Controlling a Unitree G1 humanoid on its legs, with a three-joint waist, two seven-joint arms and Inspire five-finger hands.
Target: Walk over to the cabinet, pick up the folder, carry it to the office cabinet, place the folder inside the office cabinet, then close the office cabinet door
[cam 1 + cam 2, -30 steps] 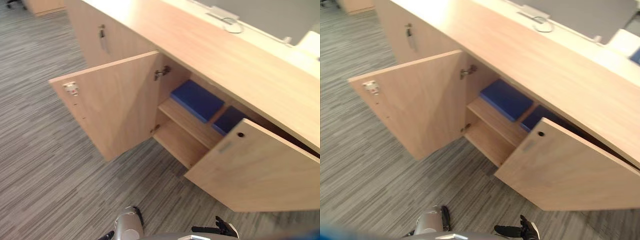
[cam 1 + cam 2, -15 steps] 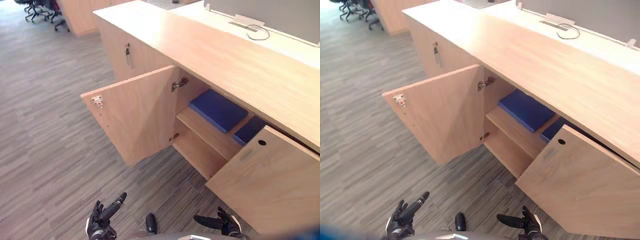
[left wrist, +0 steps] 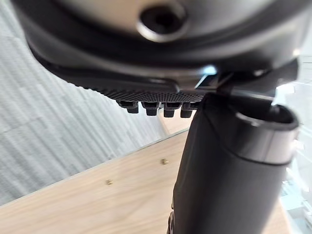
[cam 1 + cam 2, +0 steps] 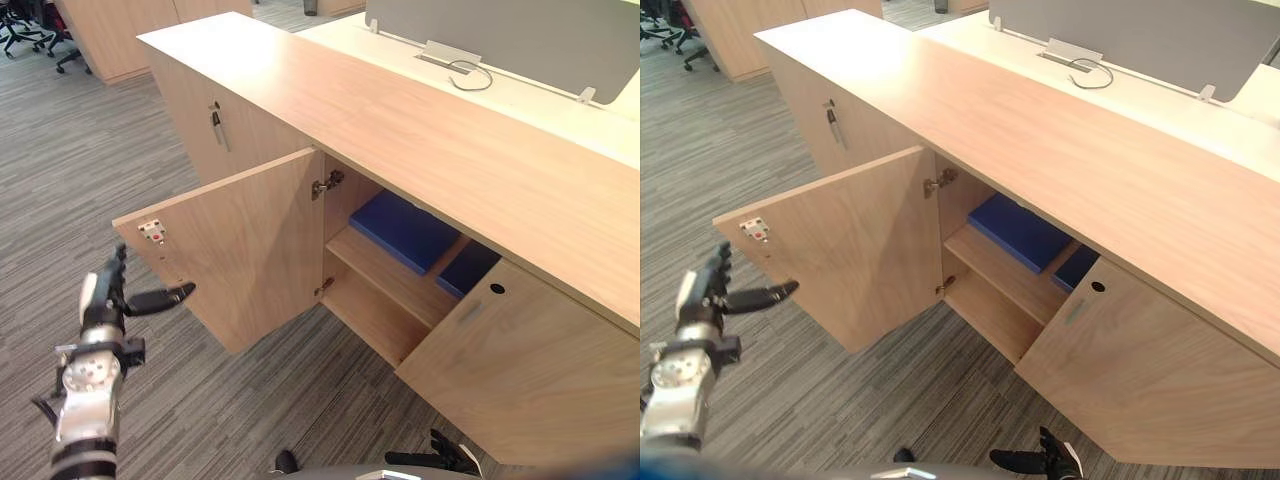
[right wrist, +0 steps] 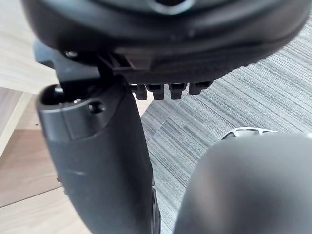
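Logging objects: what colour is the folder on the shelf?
The folder is blue, clearest in left eye view.

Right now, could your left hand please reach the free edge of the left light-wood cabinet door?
Probably yes: the left hand hovers open beside the free edge of the left light-wood cabinet door, nothing between.

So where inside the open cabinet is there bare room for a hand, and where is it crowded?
The lower compartment, under the shelf, is bare. The shelf itself is crowded: two blue folders cover most of it, leaving only a front strip free.
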